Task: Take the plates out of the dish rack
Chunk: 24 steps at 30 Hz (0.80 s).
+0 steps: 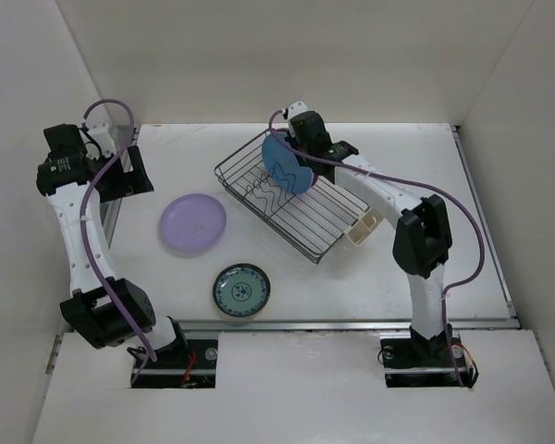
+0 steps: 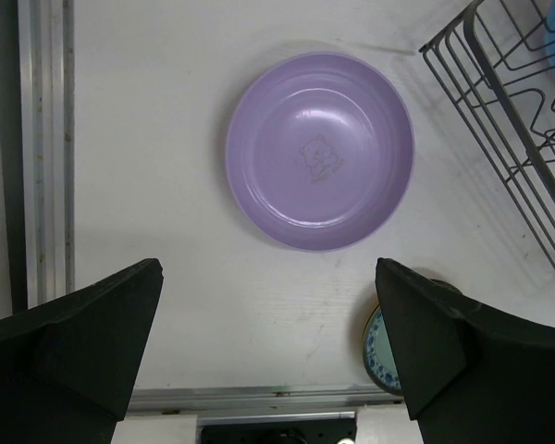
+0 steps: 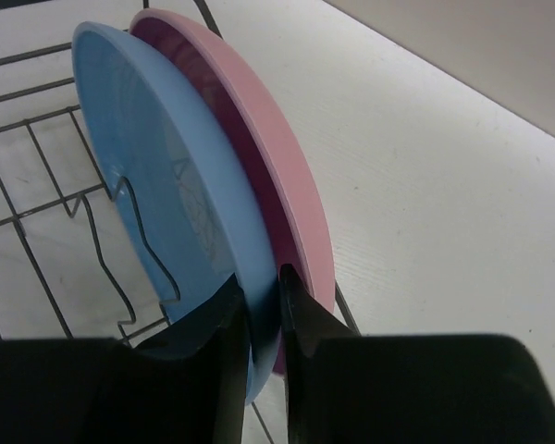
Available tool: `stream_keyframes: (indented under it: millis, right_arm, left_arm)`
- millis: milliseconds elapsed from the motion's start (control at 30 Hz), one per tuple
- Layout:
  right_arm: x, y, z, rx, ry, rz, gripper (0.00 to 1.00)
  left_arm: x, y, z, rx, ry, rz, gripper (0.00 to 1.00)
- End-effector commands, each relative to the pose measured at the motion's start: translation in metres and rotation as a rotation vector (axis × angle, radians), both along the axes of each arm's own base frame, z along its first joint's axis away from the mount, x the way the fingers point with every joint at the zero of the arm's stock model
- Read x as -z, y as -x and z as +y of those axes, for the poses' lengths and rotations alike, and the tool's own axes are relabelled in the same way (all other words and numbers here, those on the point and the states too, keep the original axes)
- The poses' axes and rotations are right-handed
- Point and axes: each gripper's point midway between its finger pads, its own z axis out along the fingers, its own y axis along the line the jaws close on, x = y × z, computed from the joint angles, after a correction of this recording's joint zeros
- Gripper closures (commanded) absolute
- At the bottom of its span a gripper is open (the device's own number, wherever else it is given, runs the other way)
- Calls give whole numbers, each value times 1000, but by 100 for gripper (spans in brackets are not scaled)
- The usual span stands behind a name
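Pink plate (image 3: 282,166) crowds blue plate (image 3: 166,166) behind, dish rack wires (image 3: 141,242) in front

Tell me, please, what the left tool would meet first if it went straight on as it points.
Most likely the lavender plate, flat on the table ahead of the open left tool, with nothing between. Depth is unclear, so it may touch bare table just short of the plate.

White matte table (image 1: 194,157), faintly scuffed, bordered by an aluminium rail (image 1: 333,324) along the near edge, a second rail (image 2: 46,139) down the left edge and a third rail (image 1: 464,157) down the right edge. Plain cream walls (image 1: 296,55) closing in the back and both sides. Beyond the near edge, a white board (image 1: 305,388).
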Motion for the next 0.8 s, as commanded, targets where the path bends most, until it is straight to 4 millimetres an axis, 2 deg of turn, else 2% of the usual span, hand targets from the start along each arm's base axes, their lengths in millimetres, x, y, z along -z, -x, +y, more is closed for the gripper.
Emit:
stream_keyframes:
  millis: [0, 33, 100, 167, 267, 300, 433, 600, 633, 667, 700, 767]
  right_arm:
    - [-12, 5, 2, 14, 19, -57, 100]
    - [-21, 2, -2, 22, 37, -87, 100]
    - [-27, 9, -2, 51, 63, -122, 100]
    - [-55, 15, -4, 88, 73, -200, 100]
    - [-69, 20, -6, 126, 120, -263, 100]
    - [-83, 21, -6, 145, 111, -305, 100]
    - [-113, 29, -15, 229, 160, -395, 100]
    - [-129, 39, -18, 251, 175, -434, 100]
    - [-125, 39, -18, 249, 182, -428, 100]
    - [-132, 40, -20, 250, 175, -441, 100]
    - [-128, 43, -16, 240, 180, -436, 100]
    - [-135, 45, -19, 254, 168, -449, 100]
  left_arm:
    - [-1, 7, -4, 24, -2, -8, 0]
    - [-1, 7, -4, 24, -2, -8, 0]
    - [3, 8, -5, 24, 2, 2, 0]
    - [6, 9, -5, 31, 0, 10, 0]
    - [6, 8, -12, 54, 0, 10, 0]
    - [6, 8, -12, 54, 0, 10, 0]
    - [9, 7, -20, 80, 10, 15, 0]
    - [20, 7, -20, 80, 30, 61, 0]
    - [21, 9, -20, 79, 34, 70, 0]
    - [20, 9, -22, 85, 41, 67, 0]
    - [23, 7, -21, 85, 45, 77, 0]
    - [23, 7, -21, 85, 45, 77, 0]
